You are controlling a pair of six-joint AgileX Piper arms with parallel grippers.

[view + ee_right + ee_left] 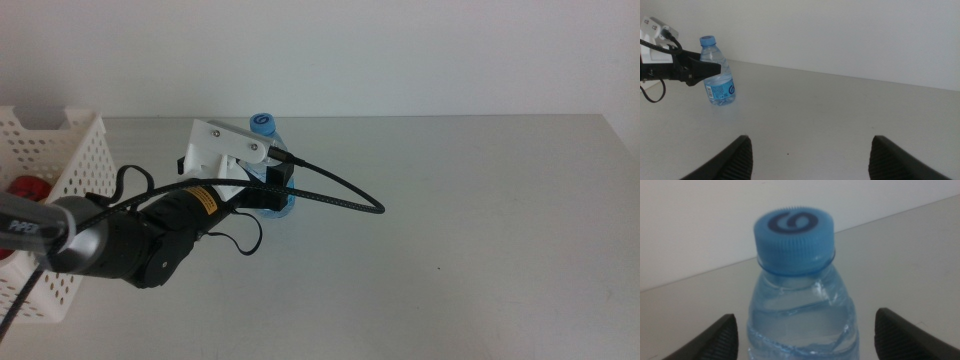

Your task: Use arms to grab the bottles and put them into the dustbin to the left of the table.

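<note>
Middle view, far left of the frame: the white perforated dustbin stands at the table's left edge, with a red item showing inside it, too little visible to name. Just right of it the left arm reaches in from the lower left toward upper centre, where its left gripper sits around the clear water bottle with the blue cap. The bottle stands upright on the pale grey table, near the far edge. In the left wrist view the fingers are spread wide on either side of the bottle, not touching it. The right gripper hangs over bare tabletop, well apart from the bottle, its fingers spread wide and holding nothing
</note>
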